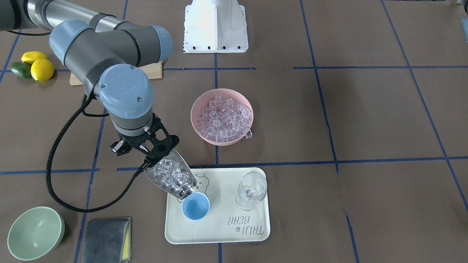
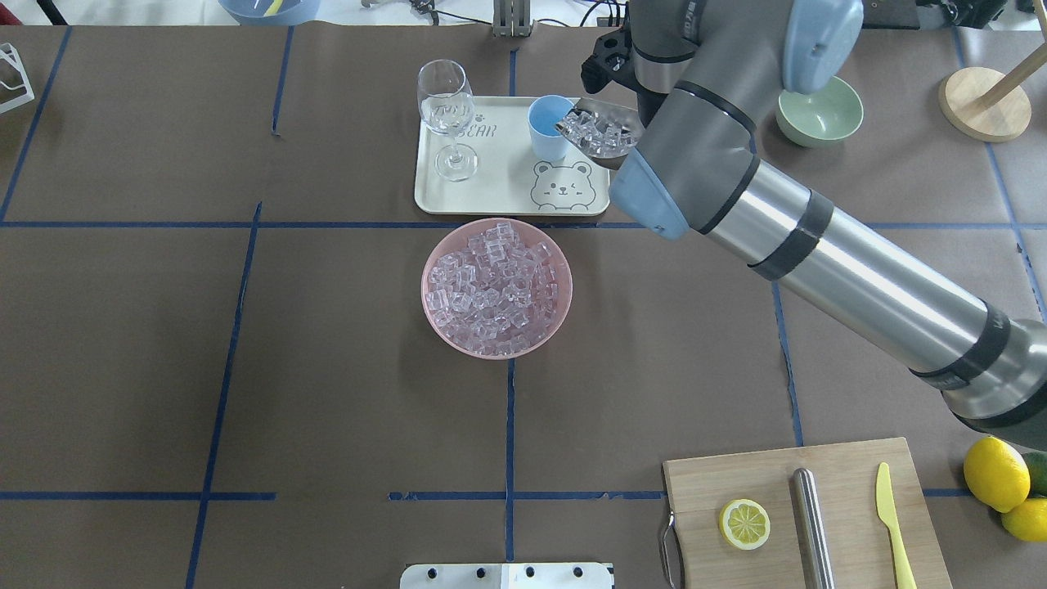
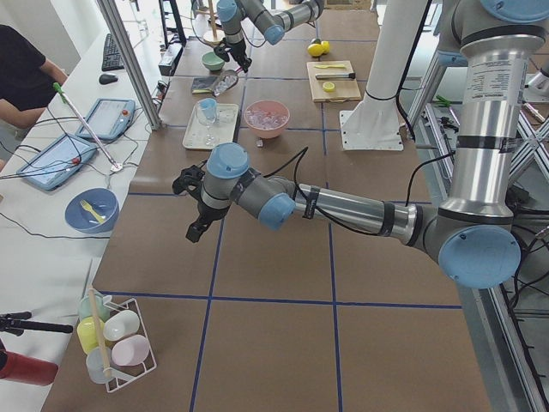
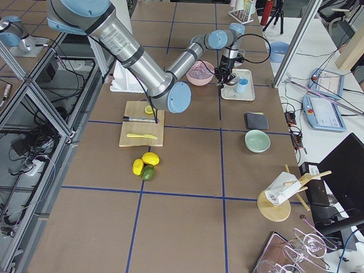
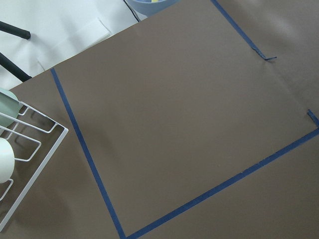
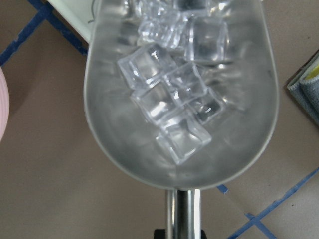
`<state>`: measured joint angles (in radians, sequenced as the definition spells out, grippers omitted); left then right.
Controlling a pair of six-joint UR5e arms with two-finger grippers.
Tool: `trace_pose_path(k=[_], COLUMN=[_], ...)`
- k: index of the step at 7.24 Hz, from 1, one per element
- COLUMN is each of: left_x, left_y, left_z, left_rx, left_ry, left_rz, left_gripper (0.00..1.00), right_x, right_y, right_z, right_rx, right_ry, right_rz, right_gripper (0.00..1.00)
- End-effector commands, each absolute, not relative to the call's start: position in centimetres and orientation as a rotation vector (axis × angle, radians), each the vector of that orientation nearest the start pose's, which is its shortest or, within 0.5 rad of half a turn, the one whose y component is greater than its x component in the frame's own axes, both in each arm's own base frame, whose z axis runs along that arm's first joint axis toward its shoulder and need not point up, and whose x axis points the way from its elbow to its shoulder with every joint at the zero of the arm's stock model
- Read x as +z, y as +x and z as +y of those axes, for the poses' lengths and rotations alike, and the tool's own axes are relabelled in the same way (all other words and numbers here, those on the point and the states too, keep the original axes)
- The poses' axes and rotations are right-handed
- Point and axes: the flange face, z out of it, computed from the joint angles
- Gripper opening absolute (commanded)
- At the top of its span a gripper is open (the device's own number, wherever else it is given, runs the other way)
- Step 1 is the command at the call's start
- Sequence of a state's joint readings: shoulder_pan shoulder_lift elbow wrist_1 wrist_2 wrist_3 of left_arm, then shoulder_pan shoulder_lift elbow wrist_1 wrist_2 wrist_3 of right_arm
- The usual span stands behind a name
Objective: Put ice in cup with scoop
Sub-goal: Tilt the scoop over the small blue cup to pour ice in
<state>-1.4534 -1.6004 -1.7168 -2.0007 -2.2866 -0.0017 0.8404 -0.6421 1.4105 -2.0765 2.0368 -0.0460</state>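
My right gripper (image 1: 150, 157) is shut on the thin handle of the steel scoop (image 1: 170, 179). The scoop is tilted down, its open lip just over the rim of the light-blue cup (image 1: 196, 207) on the cream tray (image 1: 219, 233). Several clear ice cubes (image 1: 174, 178) lie in the trough and crowd toward the lip. The right wrist view shows the scoop (image 6: 109, 139) with ice (image 6: 172, 94) from above. The cup (image 2: 546, 127) looks empty inside. More ice (image 1: 225, 118) fills the pink bowl (image 1: 199, 126). My left gripper (image 3: 197, 227) hangs over bare table far away; it is wide open and empty.
A clear wine glass (image 1: 251, 190) stands on the tray beside the cup. One loose cube (image 1: 249, 135) lies by the pink bowl. A pale green bowl (image 1: 34, 233) and a grey cloth (image 1: 106, 239) sit near the scoop arm. A cutting board (image 2: 851, 466) holds a lemon half, steel cylinder and knife.
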Motion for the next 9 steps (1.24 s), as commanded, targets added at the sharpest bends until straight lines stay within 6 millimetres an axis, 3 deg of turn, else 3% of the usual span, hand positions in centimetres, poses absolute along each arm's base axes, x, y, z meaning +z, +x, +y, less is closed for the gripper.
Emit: trace_pose_path(k=[1, 5, 7, 9], left_x=[52.7, 53.0, 52.8, 52.7], left_y=[-0.7, -0.7, -0.7, -0.7], left_z=[-52.5, -52.5, -52.5, -52.5], left_rx=[0.325, 0.325, 0.326, 0.327], left_ry=[0.534, 0.533, 0.535, 0.537], left_rz=[0.728, 0.73, 0.73, 0.731], left_gripper=[1.0, 1.0, 1.0, 1.0], right_x=[19.1, 21.0, 19.5, 17.5], right_y=[-43.6, -43.2, -44.9, -44.6], right_z=[-62.2, -64.0, -65.4, -65.2], right_rx=[-0.808, -0.774, -0.765, -0.766], right_ry=[0.049, -0.015, -0.081, -0.112], right_rz=[-0.523, -0.501, -0.481, -0.46], right_gripper=[0.0, 0.0, 0.0, 0.0])
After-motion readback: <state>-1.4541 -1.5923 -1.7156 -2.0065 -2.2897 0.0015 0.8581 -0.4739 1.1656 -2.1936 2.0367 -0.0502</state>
